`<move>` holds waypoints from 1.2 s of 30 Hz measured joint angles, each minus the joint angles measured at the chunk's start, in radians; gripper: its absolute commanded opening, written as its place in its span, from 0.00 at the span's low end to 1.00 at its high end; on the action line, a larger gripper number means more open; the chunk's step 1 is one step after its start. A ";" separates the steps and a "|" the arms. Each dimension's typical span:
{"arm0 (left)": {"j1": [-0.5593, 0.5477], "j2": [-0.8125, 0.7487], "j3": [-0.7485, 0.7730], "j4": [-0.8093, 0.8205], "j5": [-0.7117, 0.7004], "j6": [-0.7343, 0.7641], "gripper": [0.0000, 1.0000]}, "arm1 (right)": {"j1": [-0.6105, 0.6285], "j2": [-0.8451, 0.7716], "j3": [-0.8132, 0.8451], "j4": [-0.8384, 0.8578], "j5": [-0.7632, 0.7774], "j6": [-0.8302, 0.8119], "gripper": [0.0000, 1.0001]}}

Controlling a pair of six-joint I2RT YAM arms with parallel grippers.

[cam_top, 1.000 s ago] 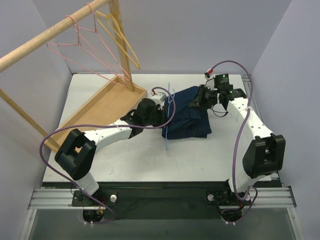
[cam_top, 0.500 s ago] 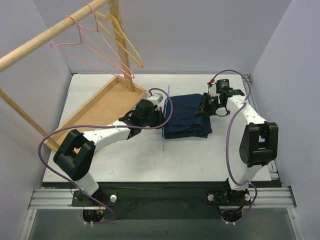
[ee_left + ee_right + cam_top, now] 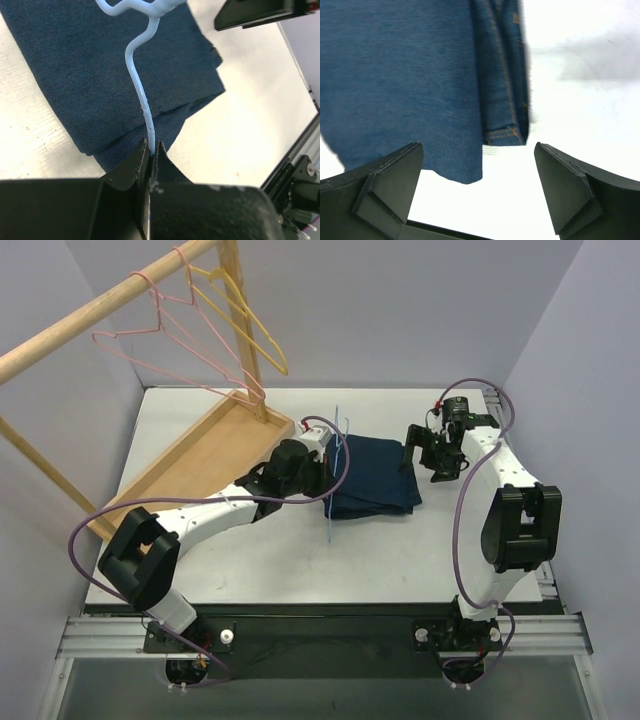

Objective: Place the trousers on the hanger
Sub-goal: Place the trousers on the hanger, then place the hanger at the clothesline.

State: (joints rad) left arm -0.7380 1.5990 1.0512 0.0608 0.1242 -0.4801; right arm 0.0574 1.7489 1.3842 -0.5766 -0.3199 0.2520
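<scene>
The trousers [image 3: 375, 475], dark blue denim, lie folded flat on the white table. Their left edge meets the hanger [image 3: 338, 475], a thin light-blue wire. My left gripper [image 3: 328, 458] is shut on that wire. In the left wrist view the hanger [image 3: 140, 87] runs up from the left gripper [image 3: 153, 150] across the trousers [image 3: 90, 65]. My right gripper [image 3: 418, 454] stands open just right of the trousers, holding nothing. In the right wrist view the right gripper [image 3: 477, 175] is spread wide in front of the trousers [image 3: 405, 75], whose hem [image 3: 502, 134] has orange stitching.
A wooden clothes rack [image 3: 100, 305] stands at the back left with pink hangers [image 3: 180, 335] and a yellow hanger [image 3: 245, 315] on its rail. Its wooden base tray [image 3: 200, 455] lies on the table left of my left arm. Grey walls close in both sides.
My right gripper let go of the trousers, opened wide and drew back to the right. The trousers settled flat on the table. My left gripper kept its hold on the hanger.
</scene>
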 measured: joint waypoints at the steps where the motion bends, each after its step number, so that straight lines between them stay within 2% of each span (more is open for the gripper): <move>1: -0.002 -0.008 0.000 -0.002 0.008 0.001 0.00 | -0.004 0.000 0.000 -0.005 0.010 0.000 1.00; 8: -0.022 -0.077 0.014 -0.036 0.077 0.020 0.00 | -0.019 0.000 0.000 -0.018 0.039 0.001 1.00; 13: -0.047 -0.175 0.019 -0.092 0.125 0.042 0.00 | -0.021 0.000 -0.002 -0.018 0.043 0.002 1.00; 18: -0.072 -0.314 0.019 -0.204 0.108 0.056 0.00 | -0.025 0.000 -0.002 -0.018 0.043 0.005 1.00; 25: -0.075 -0.534 0.025 -0.443 0.024 0.051 0.00 | -0.026 0.000 -0.002 -0.018 0.041 0.012 0.99; 30: -0.075 -0.676 0.031 -0.619 -0.089 0.026 0.00 | -0.026 0.000 -0.002 -0.014 0.034 0.025 0.99; 36: -0.074 -0.758 0.098 -0.830 -0.234 -0.026 0.00 | -0.026 0.000 -0.002 -0.006 0.014 0.042 0.99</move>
State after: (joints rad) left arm -0.8120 0.8413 1.1496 -0.7689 -0.1101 -0.5060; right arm 0.0319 1.7489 1.3823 -0.5831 -0.3058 0.2943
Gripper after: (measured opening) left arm 0.048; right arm 0.992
